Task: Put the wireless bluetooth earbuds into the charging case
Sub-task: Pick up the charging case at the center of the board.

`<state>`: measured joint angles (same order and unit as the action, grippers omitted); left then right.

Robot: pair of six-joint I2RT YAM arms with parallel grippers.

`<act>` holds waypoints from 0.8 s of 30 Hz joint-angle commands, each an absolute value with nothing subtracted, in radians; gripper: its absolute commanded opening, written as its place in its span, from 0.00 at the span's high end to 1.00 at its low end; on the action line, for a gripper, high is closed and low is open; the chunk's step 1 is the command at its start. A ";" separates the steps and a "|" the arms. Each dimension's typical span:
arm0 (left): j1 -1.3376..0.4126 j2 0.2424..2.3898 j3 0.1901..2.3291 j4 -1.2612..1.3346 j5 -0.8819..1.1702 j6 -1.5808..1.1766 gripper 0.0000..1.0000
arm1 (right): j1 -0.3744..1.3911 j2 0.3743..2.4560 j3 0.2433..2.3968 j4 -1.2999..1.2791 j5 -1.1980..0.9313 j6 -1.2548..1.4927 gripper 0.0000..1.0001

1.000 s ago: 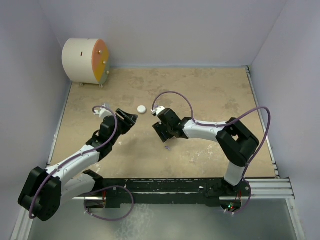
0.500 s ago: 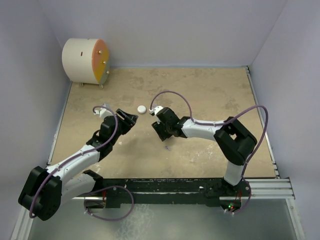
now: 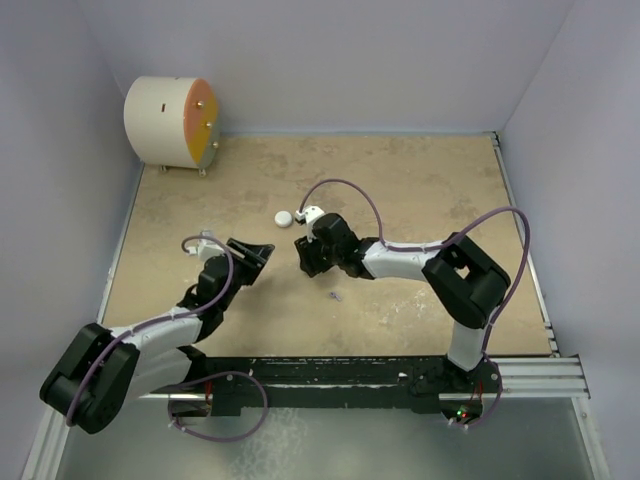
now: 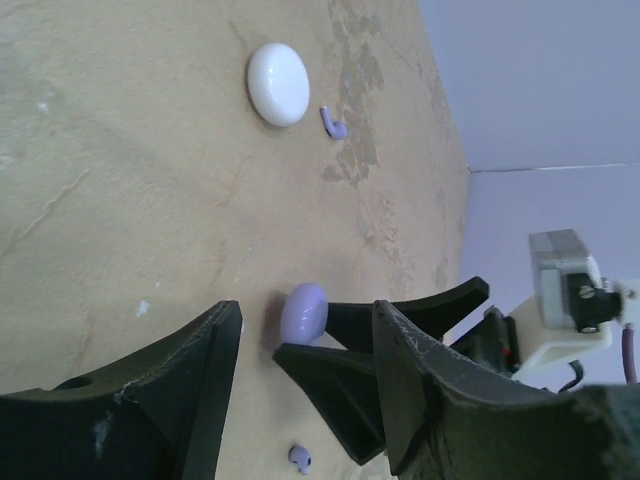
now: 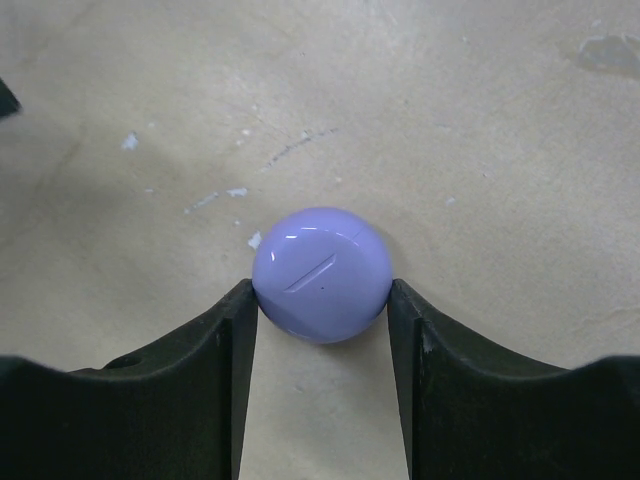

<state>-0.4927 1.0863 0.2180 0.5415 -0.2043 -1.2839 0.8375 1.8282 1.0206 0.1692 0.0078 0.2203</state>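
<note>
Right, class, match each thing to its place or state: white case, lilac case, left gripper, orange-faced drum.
1. white case
2. lilac case
3. left gripper
4. orange-faced drum

a. far left corner
b. jaws apart, empty
c. held in the jaws of the right gripper
d. lying free beside a lilac earbud

Pairs: 1-d, 2-c, 3-b, 4-a

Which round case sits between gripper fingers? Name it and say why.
The lilac case: the right gripper touches both its sides. The white case lies free on the table, untouched.
</note>
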 commanded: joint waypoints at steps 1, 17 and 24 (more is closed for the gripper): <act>-0.498 1.088 0.141 0.814 -0.252 -1.374 0.47 | 0.842 1.807 1.004 0.365 -0.071 0.280 0.74; -0.504 1.367 0.121 1.198 -0.169 -1.394 0.51 | 0.842 1.748 1.013 0.444 -0.172 0.306 0.75; -0.513 1.420 0.133 1.271 -0.142 -1.377 0.53 | 0.842 1.734 1.021 0.439 -0.201 0.304 0.75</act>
